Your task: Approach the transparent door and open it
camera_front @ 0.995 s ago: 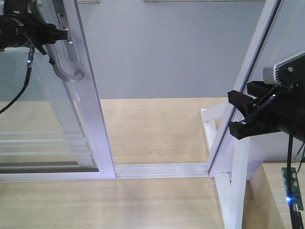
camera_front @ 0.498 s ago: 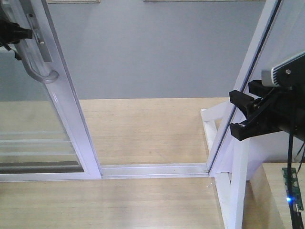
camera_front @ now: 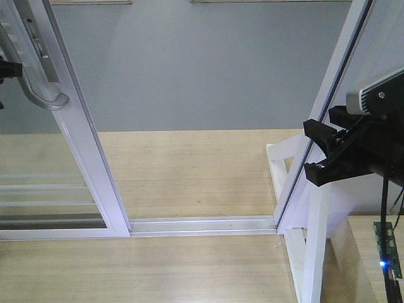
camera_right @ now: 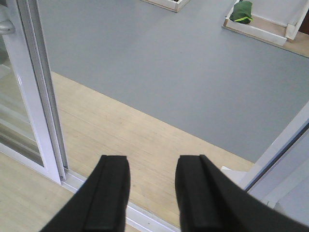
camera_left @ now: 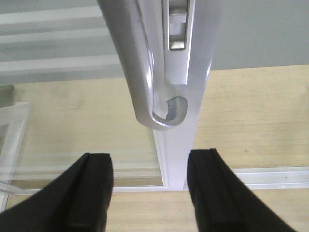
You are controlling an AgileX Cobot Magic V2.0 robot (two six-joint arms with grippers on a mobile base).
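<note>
The transparent door stands at the left, a glass panel in a white frame with thin white bars low on the glass. Its curved grey handle hangs on the right upright. In the left wrist view the handle curls just ahead of my left gripper, which is open with nothing between its fingers. Only a black sliver of that gripper shows at the front view's left edge. My right gripper hangs open by the right-hand jamb and is also open in its own view.
A white floor track runs across the gap between the door and a slanted white-framed glass panel. White wooden supports stand under that panel. Beyond the wood floor lies grey floor with a framed tray.
The door has slid left, widening the gap. My left gripper went left with the handle and is now almost out of the front view. The right arm has not moved.
</note>
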